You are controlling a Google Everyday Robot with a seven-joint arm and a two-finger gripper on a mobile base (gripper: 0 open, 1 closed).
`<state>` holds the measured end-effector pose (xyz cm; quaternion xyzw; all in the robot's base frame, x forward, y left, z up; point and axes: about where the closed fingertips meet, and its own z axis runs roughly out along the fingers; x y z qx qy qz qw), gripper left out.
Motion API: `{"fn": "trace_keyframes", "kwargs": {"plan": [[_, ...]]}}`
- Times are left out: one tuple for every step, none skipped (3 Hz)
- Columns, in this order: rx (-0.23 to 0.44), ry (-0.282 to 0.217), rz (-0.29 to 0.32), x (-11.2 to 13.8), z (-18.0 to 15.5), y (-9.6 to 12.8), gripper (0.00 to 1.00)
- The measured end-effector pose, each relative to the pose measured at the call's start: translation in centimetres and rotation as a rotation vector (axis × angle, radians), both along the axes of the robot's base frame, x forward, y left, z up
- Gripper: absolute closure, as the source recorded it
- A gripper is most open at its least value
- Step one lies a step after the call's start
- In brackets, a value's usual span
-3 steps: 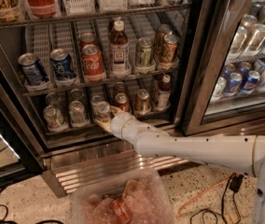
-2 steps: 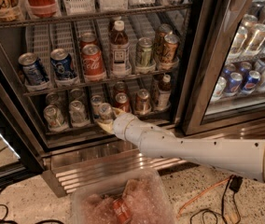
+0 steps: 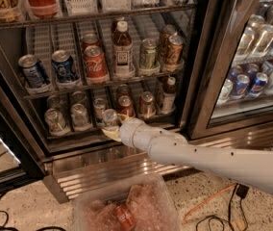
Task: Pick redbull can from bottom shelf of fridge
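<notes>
At the front of the bottom shelf (image 3: 74, 135), a little left of its middle, the redbull can (image 3: 110, 116) is being drawn out in the gripper: slim, silver top, upright as far as I can see. Right at the can's lower part sits the gripper (image 3: 110, 129), its pale end showing under and beside the base. It has closed on the can. The white arm (image 3: 199, 158) runs from the can down and to the right, past the fridge (image 3: 201, 57) frame and in front of the ribbed steel base (image 3: 93, 174).

Just behind and left of the redbull can: another slim silver can (image 3: 99, 105). Just right of it: a red-topped can (image 3: 125, 105), one more behind that. Further right of the redbull can: a brownish can (image 3: 146, 104), then a dark bottle (image 3: 168, 93) at the row's right end. Left of the redbull can: two lanes of wide silver cans (image 3: 55, 120), two deep.

On the rack above the redbull can: blue cans (image 3: 64, 65) at the left, a red cola can (image 3: 94, 61), a white-capped bottle (image 3: 122, 47), a green can (image 3: 148, 53), gold cans (image 3: 173, 46).

Below the redbull can, on the floor: a clear plastic bin (image 3: 93, 196) with crumpled wrap and a red can (image 3: 126, 216) inside. Well right of the redbull can: the neighbouring glass door with Pepsi cans (image 3: 242, 84). An orange cable (image 3: 208, 203) lies on the floor under the arm.
</notes>
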<state>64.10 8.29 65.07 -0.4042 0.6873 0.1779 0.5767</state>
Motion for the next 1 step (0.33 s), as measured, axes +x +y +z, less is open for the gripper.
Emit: {"fn": "trace_keyframes", "kwargs": {"plan": [[-0.004,0.011,0.011,-0.70,0.09,-0.46,1.00]]}}
